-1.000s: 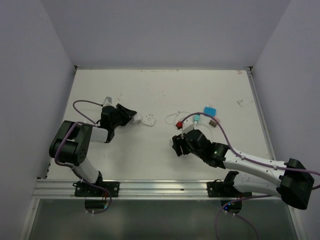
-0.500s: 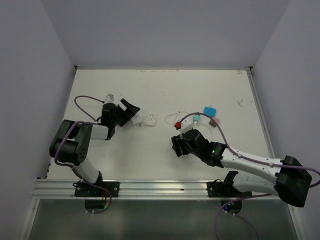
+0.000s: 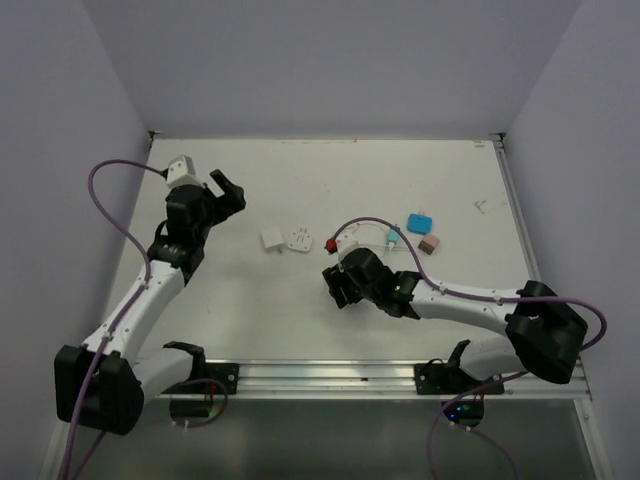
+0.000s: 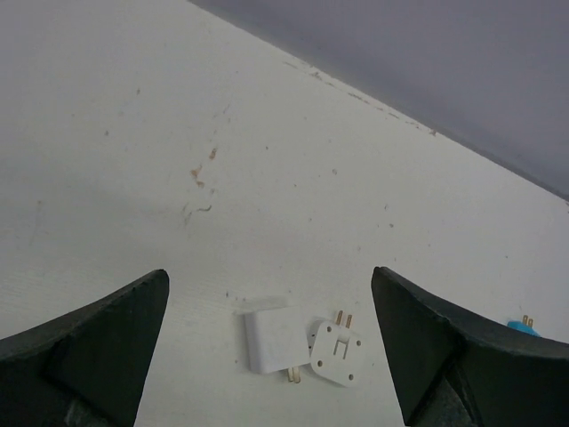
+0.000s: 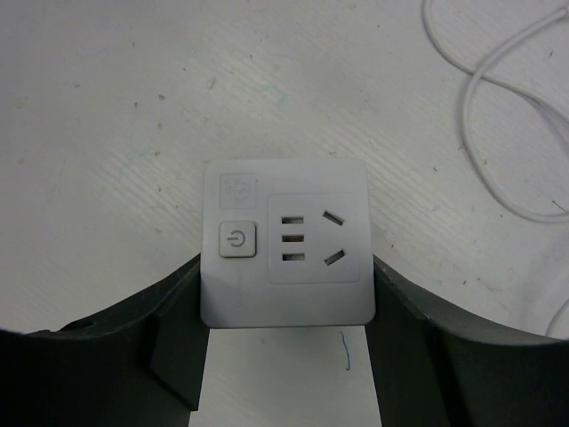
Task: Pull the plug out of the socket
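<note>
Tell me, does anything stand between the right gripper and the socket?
Nothing visible does. The socket sits directly between the fingers of the right gripper, which meet its two opposite sides.

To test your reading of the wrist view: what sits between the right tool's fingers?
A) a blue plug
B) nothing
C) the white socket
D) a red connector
C: the white socket fills the gap between the fingers of the right tool.
</note>
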You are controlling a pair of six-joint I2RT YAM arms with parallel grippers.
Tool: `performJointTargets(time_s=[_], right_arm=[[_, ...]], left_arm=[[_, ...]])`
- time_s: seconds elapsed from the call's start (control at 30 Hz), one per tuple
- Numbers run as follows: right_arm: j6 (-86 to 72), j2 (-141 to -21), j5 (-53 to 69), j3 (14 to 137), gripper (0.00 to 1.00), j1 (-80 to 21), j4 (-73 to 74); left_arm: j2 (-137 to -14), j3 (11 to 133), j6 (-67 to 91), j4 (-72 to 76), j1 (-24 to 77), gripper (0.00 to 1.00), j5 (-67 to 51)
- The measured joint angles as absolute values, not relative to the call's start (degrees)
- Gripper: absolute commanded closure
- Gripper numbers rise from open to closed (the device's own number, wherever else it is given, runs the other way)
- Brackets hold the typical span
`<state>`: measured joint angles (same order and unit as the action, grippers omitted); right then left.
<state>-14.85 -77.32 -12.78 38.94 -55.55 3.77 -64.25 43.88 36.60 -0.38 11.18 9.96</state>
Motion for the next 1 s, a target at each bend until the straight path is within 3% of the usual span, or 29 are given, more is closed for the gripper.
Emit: performJointTargets(time_s=[0.07, 0.17, 0.2, 0.27, 0.3, 0.4, 0.43, 0.5, 0.83, 1.0], right_arm=[[-14.6, -78.2, -12.3, 39.2, 0.93, -55.5, 3.7], [-14.1, -78.6, -10.7, 39.2, 0.75, -55.5, 3.8], [-14.0, -78.6, -10.3, 39.2, 0.63, -55.5, 3.9], [-13.9, -78.4, -9.3, 39.2, 0.47, -55.5, 4.3], [-13.9, -78.1, -9.1, 39.2, 0.32, -55.5, 4.8], [-13.8, -76.7, -8.0, 39.2, 0.09, -55.5, 7.0], [-13.9, -76.0, -7.9, 39.2, 0.05, -55.5, 7.6], [-13.4, -74.7, -7.7, 39.4, 0.01, -55.5, 8.9], [-13.1, -68.4, -8.6, 46.3, 0.01, -55.5, 17.1], [-13.1, -61.7, -17.0, 53.0, 0.01, -55.5, 24.3]], left_arm=[[-59.7, 45.3, 33.7, -4.1, 11.1, 0.00, 11.2], [-53.4, 47.0, 29.9, -10.1, 11.0, 0.00, 12.4], [-51.9, 47.4, 28.8, -11.7, 11.0, 0.01, 12.5], [-48.0, 48.5, 26.6, -15.7, 11.0, 0.00, 13.2], [-46.2, 49.0, 25.6, -17.3, 11.0, 0.00, 13.6], [-41.7, 50.8, 23.3, -21.3, 11.0, 0.00, 14.6], [-40.8, 51.5, 22.8, -22.3, 11.0, 0.00, 14.8], [-39.3, 52.6, 22.2, -23.4, 11.0, 0.00, 15.1], [-38.6, 57.5, 20.9, -27.9, 11.0, 0.00, 15.3], [-37.8, 62.0, 19.9, -30.5, 11.0, 0.00, 15.3]])
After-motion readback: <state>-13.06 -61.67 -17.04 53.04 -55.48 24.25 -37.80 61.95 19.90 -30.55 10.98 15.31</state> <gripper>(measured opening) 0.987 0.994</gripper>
